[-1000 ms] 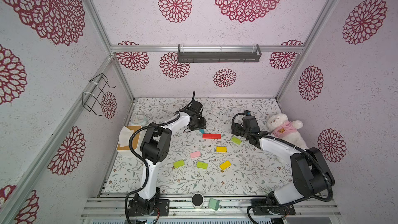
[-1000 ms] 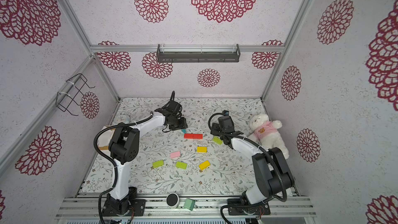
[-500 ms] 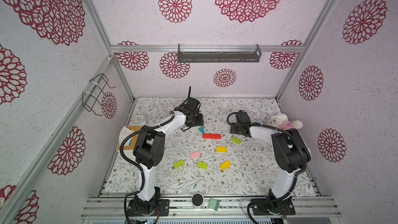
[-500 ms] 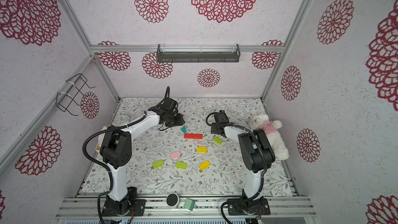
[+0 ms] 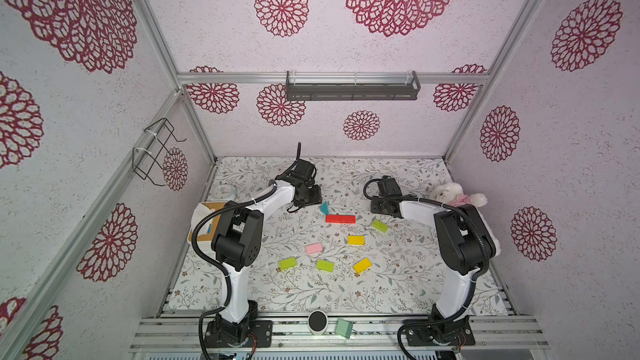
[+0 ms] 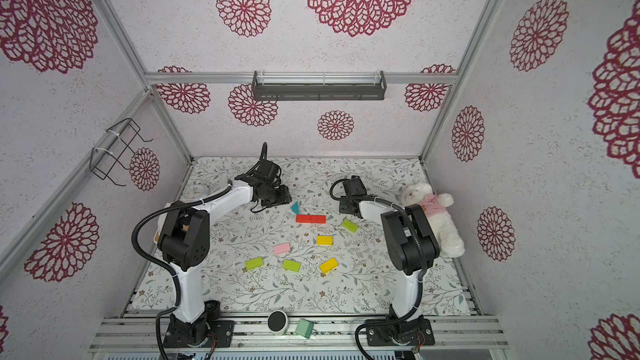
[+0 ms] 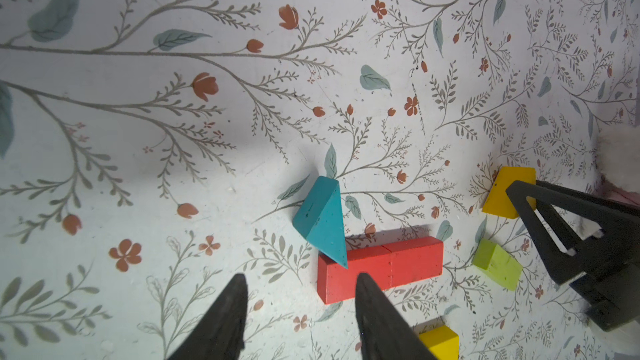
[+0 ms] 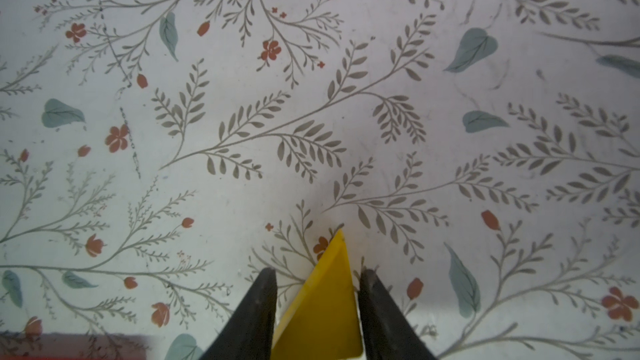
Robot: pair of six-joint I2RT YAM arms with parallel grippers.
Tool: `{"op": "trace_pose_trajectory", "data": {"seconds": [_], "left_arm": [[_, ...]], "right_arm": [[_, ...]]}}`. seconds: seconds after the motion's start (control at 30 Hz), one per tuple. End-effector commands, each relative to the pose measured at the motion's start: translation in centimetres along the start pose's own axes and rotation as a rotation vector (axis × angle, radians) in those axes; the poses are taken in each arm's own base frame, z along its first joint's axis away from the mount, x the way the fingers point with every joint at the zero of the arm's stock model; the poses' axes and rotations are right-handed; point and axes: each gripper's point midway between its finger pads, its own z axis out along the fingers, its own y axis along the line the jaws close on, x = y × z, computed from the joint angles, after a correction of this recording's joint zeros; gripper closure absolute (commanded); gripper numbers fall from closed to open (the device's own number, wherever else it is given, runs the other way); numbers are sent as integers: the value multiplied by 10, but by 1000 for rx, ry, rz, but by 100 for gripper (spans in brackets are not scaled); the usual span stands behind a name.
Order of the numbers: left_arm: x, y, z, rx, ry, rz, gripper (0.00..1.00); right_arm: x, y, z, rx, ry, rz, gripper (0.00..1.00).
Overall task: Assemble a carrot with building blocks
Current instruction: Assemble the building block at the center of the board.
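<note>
Toward back edge of table [image 5: 277,292]: right end effector [image 8: 318,271] closing on yellow triangle [image 8: 322,309]. Released, empty: left end effector [image 7: 301,276], beside teal triangle [image 7: 322,219], whose tip touches red blocks [image 7: 381,271].

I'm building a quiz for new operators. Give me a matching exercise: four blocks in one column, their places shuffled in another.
Blocks: 1 teal triangle; 2 yellow triangle; 3 pink block; 4 pale mint block.
Places: A on the front rail; B between the fingers of the right gripper; C loose on the mat; D beside the red pair.
Pairs: 1-D; 2-B; 3-C; 4-A.
</note>
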Motion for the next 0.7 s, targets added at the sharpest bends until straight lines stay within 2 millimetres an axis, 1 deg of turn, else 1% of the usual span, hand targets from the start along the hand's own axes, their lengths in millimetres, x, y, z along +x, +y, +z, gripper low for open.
{"op": "trace_pose_trajectory", "data": {"seconds": [0.0, 0.27, 0.47, 0.67], "left_arm": [[-13, -8, -16, 36, -55, -5, 47], [-11, -8, -14, 42, -51, -5, 47], [-10, -9, -14, 47, -47, -5, 47], [-10, -7, -15, 48, -49, -5, 47]], "right_arm": [[0, 0, -1, -12, 6, 29, 57], [7, 6, -2, -33, 21, 71, 58], [13, 18, 0, -52, 32, 90, 58], [15, 31, 2, -74, 40, 103, 58]]}}
